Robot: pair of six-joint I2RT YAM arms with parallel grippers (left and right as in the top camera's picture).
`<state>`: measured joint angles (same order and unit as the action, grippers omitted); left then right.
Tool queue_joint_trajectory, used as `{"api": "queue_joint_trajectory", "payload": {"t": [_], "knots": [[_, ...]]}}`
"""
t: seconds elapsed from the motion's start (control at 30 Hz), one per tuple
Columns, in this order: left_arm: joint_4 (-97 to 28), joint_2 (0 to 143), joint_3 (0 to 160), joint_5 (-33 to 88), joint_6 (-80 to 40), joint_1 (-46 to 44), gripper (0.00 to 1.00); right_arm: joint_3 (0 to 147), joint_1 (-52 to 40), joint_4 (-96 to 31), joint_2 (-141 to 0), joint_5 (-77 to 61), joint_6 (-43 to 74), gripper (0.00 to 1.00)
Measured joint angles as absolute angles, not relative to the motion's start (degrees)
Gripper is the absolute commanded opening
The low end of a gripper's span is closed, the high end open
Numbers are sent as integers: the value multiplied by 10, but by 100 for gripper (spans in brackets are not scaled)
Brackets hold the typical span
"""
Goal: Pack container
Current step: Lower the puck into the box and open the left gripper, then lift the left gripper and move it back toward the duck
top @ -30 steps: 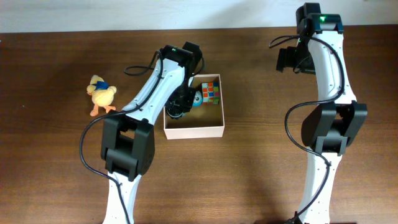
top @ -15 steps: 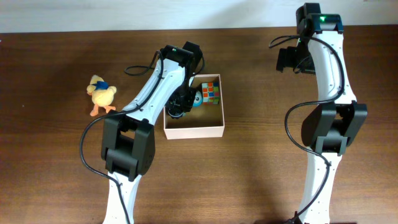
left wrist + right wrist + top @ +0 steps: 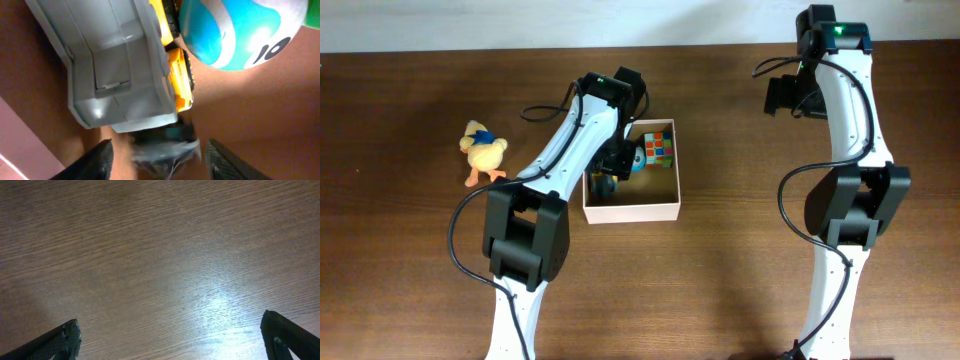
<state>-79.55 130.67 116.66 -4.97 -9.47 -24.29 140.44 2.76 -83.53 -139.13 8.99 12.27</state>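
The container (image 3: 632,211) sat on the bench (image 3: 410,260) a little left of centre. Your left arm reached over its left wall, hiding the far-left corner from above. Your left tool (image 3: 160,156) hung low inside, right over a toy truck (image 3: 120,65) with a grey tipper bed and yellow body. Its fingers (image 3: 100,161) stood apart with a dark, blurred part of the truck between them, and I could not tell whether they gripped it or had let go. A teal and white ball (image 3: 235,30) marked 10 lay just beside the truck, crowding that side. A coloured puzzle cube (image 3: 659,148) filled the far right corner of the box. A plush duck (image 3: 482,153) lay on the bench well to the left, outside the box. Your right tool (image 3: 172,341) was far off to the right, its jaws spread wide over bare wood, holding nothing.
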Motion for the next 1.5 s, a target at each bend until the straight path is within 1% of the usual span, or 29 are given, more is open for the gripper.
{"api": "queue_joint_trajectory", "payload": {"t": [0.33, 0.63, 0.83, 1.1, 1.3, 1.5], "knots": [[-794, 1307, 1167, -50, -95, -243, 64, 1404, 28, -835, -1391, 90, 123, 99], [-755, 1308, 1186, -50, -95, -243, 65, 1404, 28, -835, -1391, 90, 123, 99], [-724, 1308, 1286, -50, -82, -243, 65, 1404, 28, -835, -1391, 90, 122, 99], [-750, 1308, 1397, -69, -75, -233, 65, 1404, 28, -835, -1391, 90, 122, 99], [-830, 1308, 1401, -114, -82, -170, 65, 1404, 28, -835, -1391, 90, 123, 99], [-858, 1308, 1401, -136, -152, -46, 65, 1404, 28, -835, -1391, 90, 123, 99]]}}
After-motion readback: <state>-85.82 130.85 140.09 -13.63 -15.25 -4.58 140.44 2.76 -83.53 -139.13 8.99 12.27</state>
